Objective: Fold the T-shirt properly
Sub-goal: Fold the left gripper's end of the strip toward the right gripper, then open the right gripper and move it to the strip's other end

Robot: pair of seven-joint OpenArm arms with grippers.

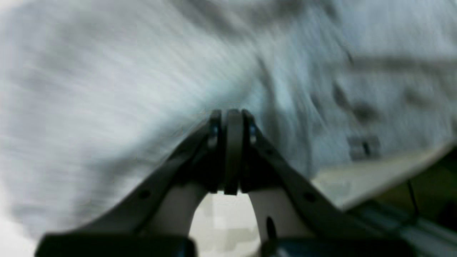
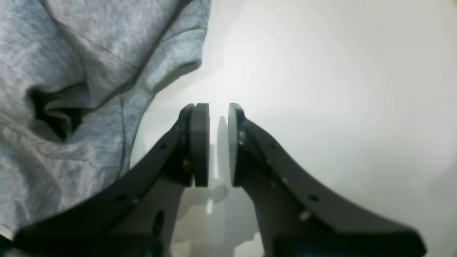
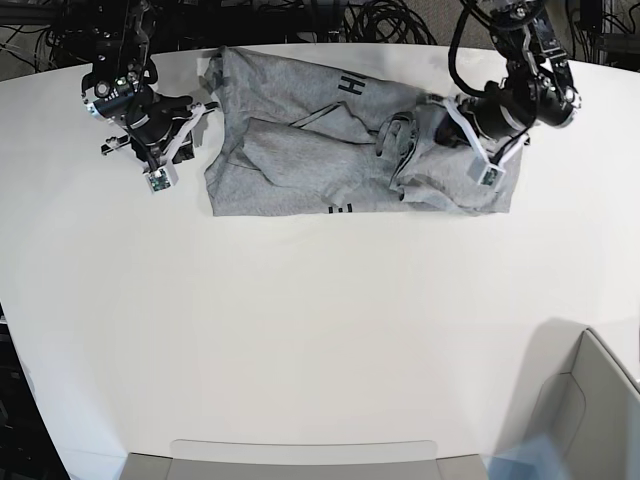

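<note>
T-shirt (image 3: 330, 160), heather light grey and crumpled, lies spread across the upper middle of the base view on the white table (image 3: 300, 330), with bits of black lettering showing near its top edge and along its lower edge. At the upper right of that view the left gripper (image 3: 440, 125) is above the garment's bunched right end. In the left wrist view the cloth (image 1: 107, 89) is blurred and fills most of the frame, and the left fingers (image 1: 234, 142) are pressed together with no gap between them; whether a fold of fabric is pinched there I cannot tell, since the blur hides it. At the upper left of the base view the right gripper (image 3: 195, 125) sits just beside the shirt's left edge, over bare table. In the right wrist view its fingers (image 2: 200, 142) stand slightly apart with a narrow gap holding nothing, and the grey cloth (image 2: 71, 89) lies rumpled in the left part of the frame, with white table (image 2: 321, 89) to the right.
</note>
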